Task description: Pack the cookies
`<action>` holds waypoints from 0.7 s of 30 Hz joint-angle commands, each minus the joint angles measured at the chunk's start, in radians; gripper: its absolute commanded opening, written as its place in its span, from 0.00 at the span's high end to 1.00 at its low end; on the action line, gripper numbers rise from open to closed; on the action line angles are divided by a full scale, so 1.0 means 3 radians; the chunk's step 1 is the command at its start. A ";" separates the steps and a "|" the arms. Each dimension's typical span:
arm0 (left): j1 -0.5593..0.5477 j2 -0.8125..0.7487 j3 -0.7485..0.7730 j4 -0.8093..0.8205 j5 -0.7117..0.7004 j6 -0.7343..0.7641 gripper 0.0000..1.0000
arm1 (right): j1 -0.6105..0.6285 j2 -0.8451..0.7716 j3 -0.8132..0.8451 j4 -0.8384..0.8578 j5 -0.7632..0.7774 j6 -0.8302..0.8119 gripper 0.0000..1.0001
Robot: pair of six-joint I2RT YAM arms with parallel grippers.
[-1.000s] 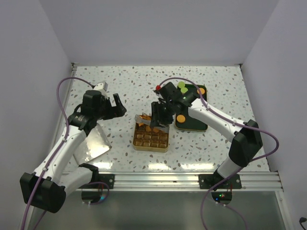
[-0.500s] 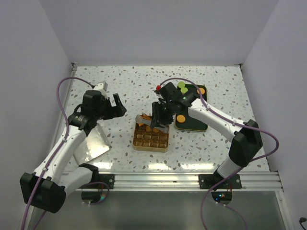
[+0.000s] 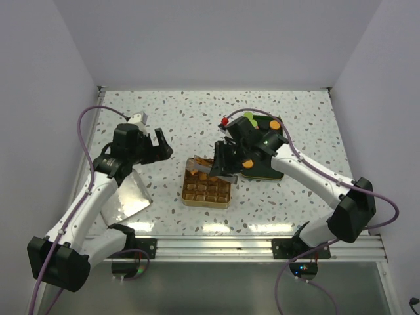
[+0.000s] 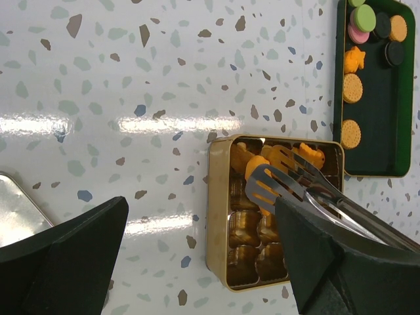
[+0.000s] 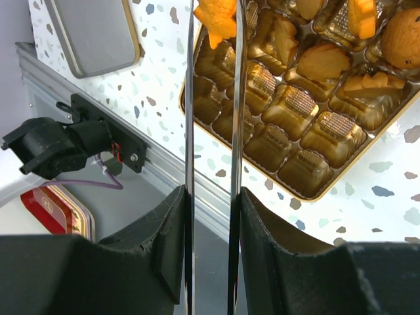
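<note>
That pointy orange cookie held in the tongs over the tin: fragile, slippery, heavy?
Probably brittle: the cookie looks thin with small points, so a hard squeeze could snap it. It may slip or swivel, since the tongs are smooth metal. It seems light: the long tong arms held in the right claw run straight, with no visible sag.

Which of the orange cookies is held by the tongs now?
The orange star-like cookie pinched between the tips of the silver metal tongs, above the gold tin. The other cookies lie in the tin's compartments or on the dark green tray.
</note>
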 commanded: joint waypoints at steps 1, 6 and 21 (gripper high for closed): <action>-0.0016 -0.0068 -0.0033 0.0092 0.0038 0.0051 0.00 | 0.0020 -0.0171 -0.0152 0.0286 -0.0161 0.0059 0.73; -0.0011 -0.0099 -0.0059 0.0093 0.0058 0.0040 0.00 | 0.0020 -0.0212 -0.0367 0.0542 -0.0258 0.0136 0.74; -0.0016 -0.0186 -0.0084 0.0001 0.0043 0.0056 0.00 | 0.0041 -0.0187 -0.0454 0.0890 -0.0182 0.0172 0.77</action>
